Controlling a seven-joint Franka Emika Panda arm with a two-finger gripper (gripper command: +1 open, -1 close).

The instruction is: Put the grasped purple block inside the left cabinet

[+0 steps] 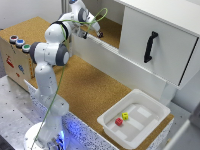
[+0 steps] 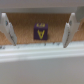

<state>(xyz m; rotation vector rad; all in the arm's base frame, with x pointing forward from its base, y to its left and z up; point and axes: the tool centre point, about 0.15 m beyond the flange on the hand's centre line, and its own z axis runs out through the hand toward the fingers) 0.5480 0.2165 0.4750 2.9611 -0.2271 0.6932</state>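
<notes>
The purple block (image 2: 41,33), a small dark cube with a yellow letter on its face, rests on the cork-brown floor (image 2: 25,25) of the left cabinet (image 1: 114,29). My gripper (image 2: 39,44) is open, with one of its fingers (image 2: 8,29) standing wide on each side of the block and neither touching it. In the exterior view the gripper (image 1: 90,33) reaches over the cabinet's white front ledge (image 1: 107,50), and a small dark spot just beyond it looks like the block (image 1: 100,34).
A white panel with a black handle (image 1: 150,46) fronts the section to the exterior view's right. A white tray (image 1: 150,120) near the table's front holds a red block (image 1: 119,121) and a yellow block (image 1: 125,116). A wooden box with buttons (image 1: 15,50) stands at the left.
</notes>
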